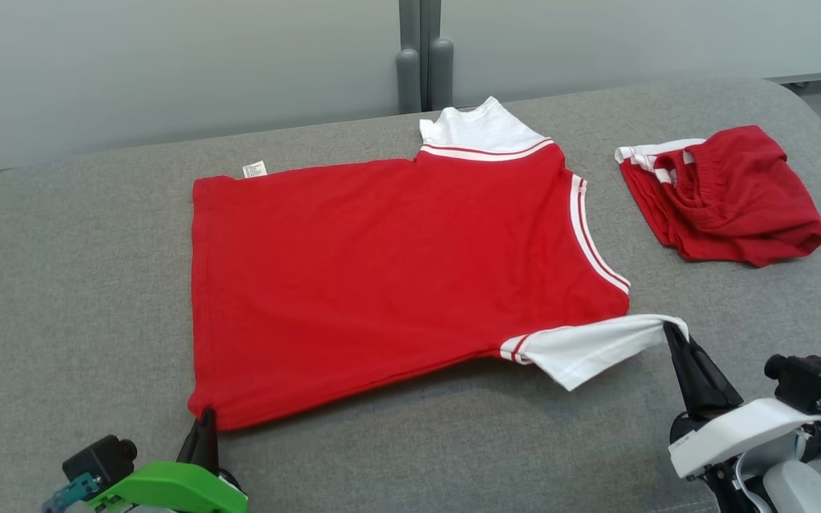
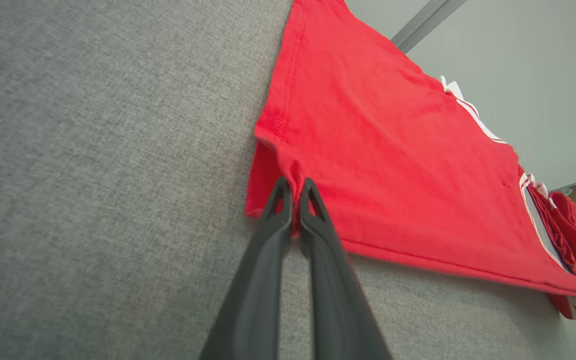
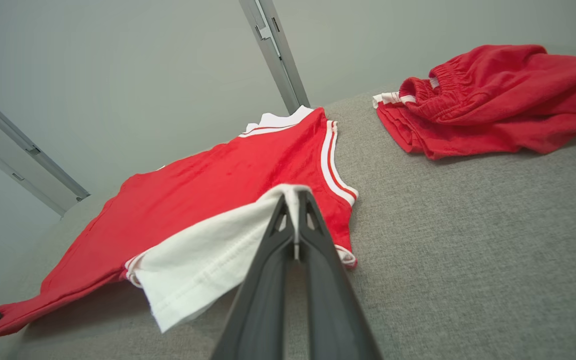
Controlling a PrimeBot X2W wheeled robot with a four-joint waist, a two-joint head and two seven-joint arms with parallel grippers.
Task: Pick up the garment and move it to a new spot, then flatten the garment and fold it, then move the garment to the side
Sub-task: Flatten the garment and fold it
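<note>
The garment [image 1: 389, 271] is a red T-shirt with white sleeves, spread flat on the grey padded surface [image 1: 61, 285], collar toward the right. My left gripper [image 1: 205, 417] is shut on its near bottom hem corner; in the left wrist view the garment [image 2: 398, 165] is bunched between my left gripper's [image 2: 295, 186] tips. My right gripper [image 1: 669, 329] is shut on the near white sleeve [image 1: 596, 349], lifted slightly off the surface. In the right wrist view that sleeve [image 3: 208, 255] drapes from my right gripper [image 3: 294, 197].
A second red garment [image 1: 727, 196], crumpled with white trim, lies at the right of the surface; it is also in the right wrist view [image 3: 493, 97]. A grey wall with a vertical post [image 1: 421, 57] stands behind. The surface's rounded edges fall away left and right.
</note>
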